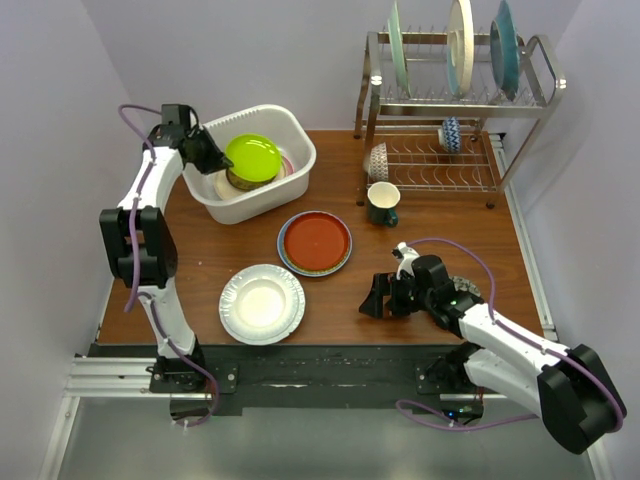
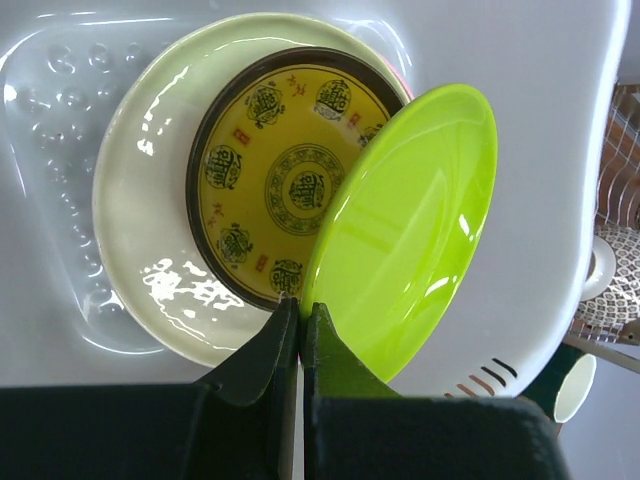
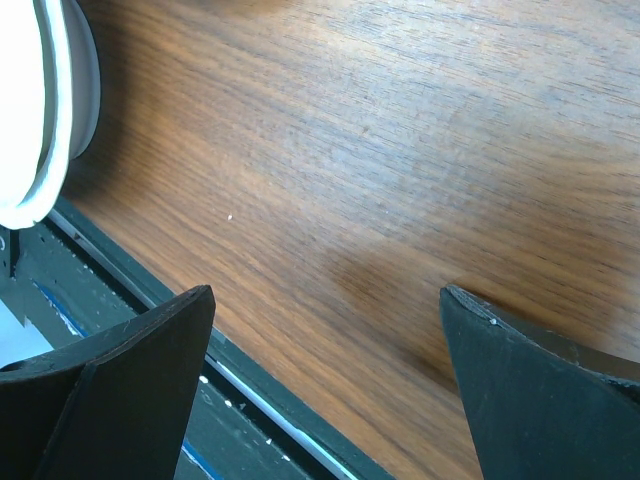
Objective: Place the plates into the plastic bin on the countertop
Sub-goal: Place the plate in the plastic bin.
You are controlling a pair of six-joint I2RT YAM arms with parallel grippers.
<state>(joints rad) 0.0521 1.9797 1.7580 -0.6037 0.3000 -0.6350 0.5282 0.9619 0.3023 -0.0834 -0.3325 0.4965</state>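
The lime plate (image 1: 252, 157) (image 2: 410, 230) is held tilted inside the plastic bin (image 1: 258, 205) (image 2: 560, 150), above the stack that lies on the bin's floor. Its lower rim is pinched by the left gripper (image 1: 213, 157) (image 2: 298, 315), whose fingers (image 2: 262, 350) are pressed almost together on the plate's edge. Beneath it a yellow patterned plate (image 2: 270, 180) with a dark rim is seen lying flat on a larger cream plate (image 2: 140, 220); a sliver of pink is glimpsed at the far edge of the stack. The bin is set at the back left of the countertop (image 1: 205, 255) (image 3: 400, 180).

In front of the bin, a red-brown plate (image 1: 315, 240) is stacked on a plate with a light blue rim (image 1: 288, 267), and a white plate (image 1: 262, 302) (image 3: 30, 110) is found nearer the front edge, just apart from that pair.

The right gripper (image 1: 386, 300) (image 3: 325, 370) is held low over bare wood by the front edge, to the right of the white plate, with its jaws spread wide and nothing between them.

At the back right a wire dish rack (image 1: 455, 100) is seen, with three plates (image 1: 460, 45) standing upright on its top tier and two patterned mugs (image 1: 377, 160) on the lower tier. A dark green mug (image 1: 382, 204) stands on the wood just in front of the rack.
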